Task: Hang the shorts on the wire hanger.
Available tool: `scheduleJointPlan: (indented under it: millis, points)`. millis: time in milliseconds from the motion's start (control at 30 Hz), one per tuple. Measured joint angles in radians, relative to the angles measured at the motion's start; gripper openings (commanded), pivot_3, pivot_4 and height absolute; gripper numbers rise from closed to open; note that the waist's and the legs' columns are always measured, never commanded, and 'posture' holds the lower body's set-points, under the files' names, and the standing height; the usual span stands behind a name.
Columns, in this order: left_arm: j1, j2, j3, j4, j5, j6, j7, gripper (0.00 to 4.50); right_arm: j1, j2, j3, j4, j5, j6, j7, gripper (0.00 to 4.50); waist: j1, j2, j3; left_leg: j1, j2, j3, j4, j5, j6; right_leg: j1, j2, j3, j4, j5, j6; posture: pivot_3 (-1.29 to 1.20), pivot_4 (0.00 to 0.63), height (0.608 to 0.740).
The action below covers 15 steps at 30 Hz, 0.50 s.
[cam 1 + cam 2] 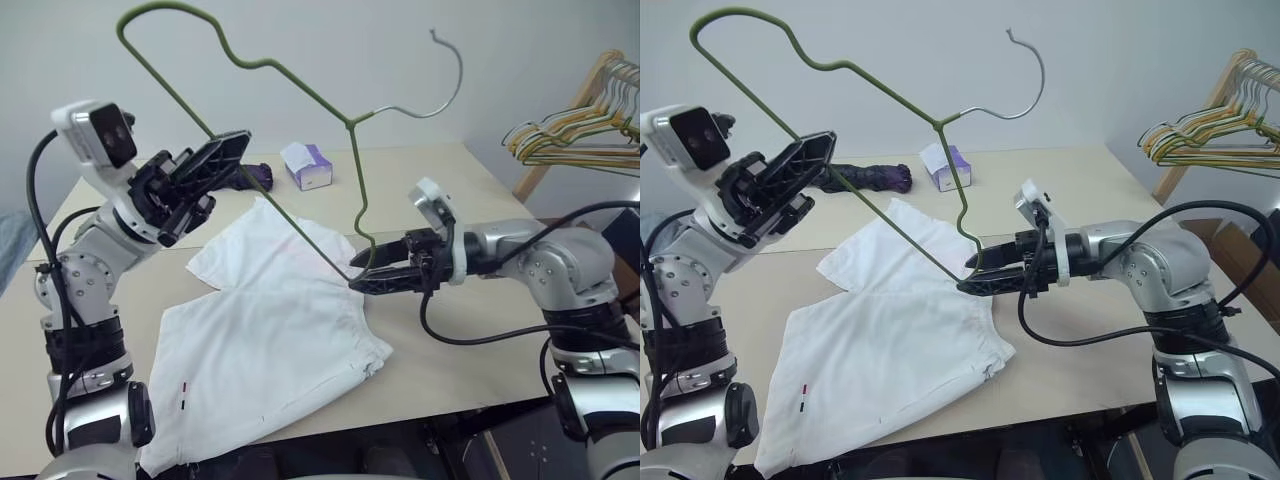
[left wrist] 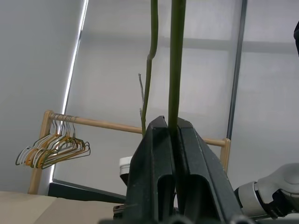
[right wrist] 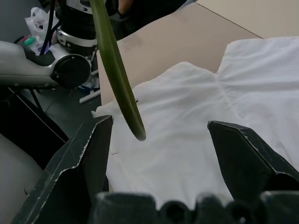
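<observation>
The white shorts lie spread flat on the table, one leg hanging over the front edge. The olive-green wire hanger is held up in the air, tilted, with its hook pointing to the right. My left gripper is shut on its long straight bar, and the left wrist view shows the wire pinched between the fingers. My right gripper stands open at the hanger's low corner, just above the shorts' waistband. In the right wrist view the wire's bend hangs between the spread fingers, touching neither.
A white-and-purple tissue box and a dark purple object sit at the back of the beige table. A wooden rack with a bunch of coloured hangers stands at the far right.
</observation>
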Motion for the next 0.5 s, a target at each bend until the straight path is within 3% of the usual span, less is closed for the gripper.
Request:
scheduleJointPlan:
  millis: [267,500]
  points:
    - [0.013,-0.025,-0.001,-0.018,0.014,-0.014,0.013,0.0,-0.018,0.017,0.014,0.006,0.0,0.0,0.025,3.84,0.0,0.0,0.0,0.0,0.0,0.0,0.0,0.0,0.0,0.0,0.0,0.0,0.0,0.0,0.0,-0.01,0.0,0.74]
    - [0.02,-0.031,-0.009,-0.023,0.039,-0.034,0.022,0.0,-0.026,0.038,0.014,0.012,0.0,0.0,0.024,1.59,0.0,0.0,0.0,0.0,0.0,0.0,0.0,0.0,0.0,0.0,0.0,0.0,0.0,0.0,0.0,-0.01,0.0,0.74]
